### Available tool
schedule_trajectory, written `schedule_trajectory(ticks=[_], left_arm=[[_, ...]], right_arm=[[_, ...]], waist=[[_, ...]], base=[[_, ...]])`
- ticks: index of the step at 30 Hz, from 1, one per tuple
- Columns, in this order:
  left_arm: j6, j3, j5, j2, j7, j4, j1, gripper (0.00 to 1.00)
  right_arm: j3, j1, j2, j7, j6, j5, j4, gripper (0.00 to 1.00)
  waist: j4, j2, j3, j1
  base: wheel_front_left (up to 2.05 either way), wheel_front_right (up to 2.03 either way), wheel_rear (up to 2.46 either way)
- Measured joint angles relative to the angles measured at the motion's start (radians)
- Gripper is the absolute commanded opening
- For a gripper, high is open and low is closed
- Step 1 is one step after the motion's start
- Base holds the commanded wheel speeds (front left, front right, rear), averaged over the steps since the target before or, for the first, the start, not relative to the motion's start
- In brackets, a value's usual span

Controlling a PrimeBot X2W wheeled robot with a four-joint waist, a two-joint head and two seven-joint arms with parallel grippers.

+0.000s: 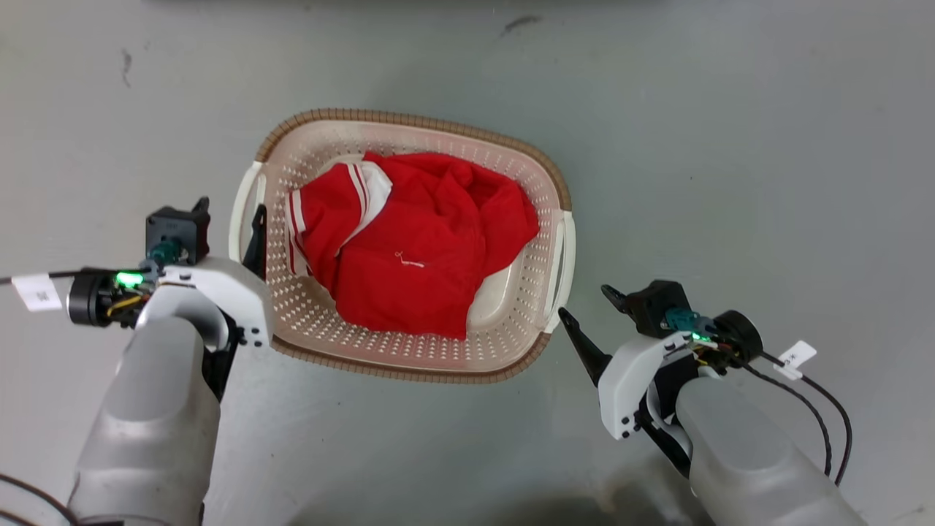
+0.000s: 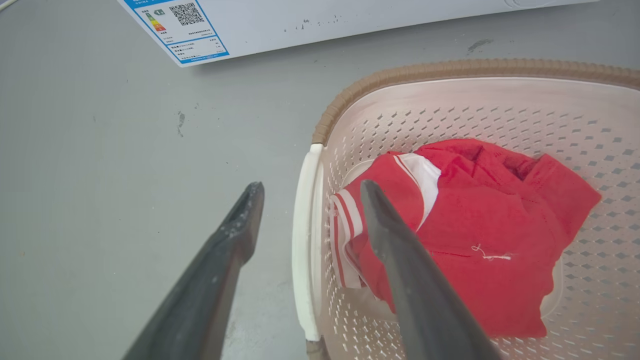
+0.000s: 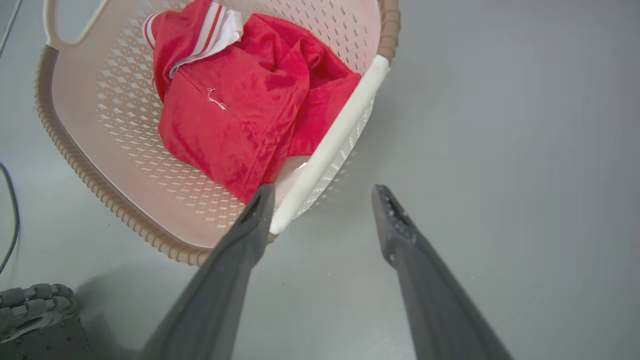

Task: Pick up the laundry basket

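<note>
Grey floor (image 1: 730, 146) bears the laundry basket (image 1: 321, 325); left gripper (image 2: 310, 186) and right gripper (image 3: 324, 190), both wide, should straddle the handles (image 2: 301, 250) evenly.

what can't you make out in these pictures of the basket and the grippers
- basket bottom: mostly covered by the red shirt in every view
- white appliance, left wrist view: cut off by the top edge; its label print is too small to read
- dark ribbed thing, right wrist view: cut off at the bottom-left corner
- right gripper: whether its finger touches the white handle is unclear
</note>
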Motion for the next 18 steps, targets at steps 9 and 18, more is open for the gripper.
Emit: schedule_trajectory(ticks=[9, 18], left_arm=[[0.004, -0.033, 0.019, 0.017, 0.000, 0.086, -0.093, 1.00], [0.009, -0.061, 0.027, 0.019, 0.000, 0.148, -0.154, 1.00]], right_arm=[[0.104, -0.076, 0.000, 0.000, 0.000, 0.085, 0.026, 1.00], [0.191, -0.127, 0.000, 0.000, 0.000, 0.177, 0.058, 1.00]], waist=[[-0.005, 0.0000, 0.070, -0.0001], [-0.012, 0.0000, 0.120, -0.0001]], base=[[0.00, 0.00, 0.00], [0.00, 0.00, 0.00]])
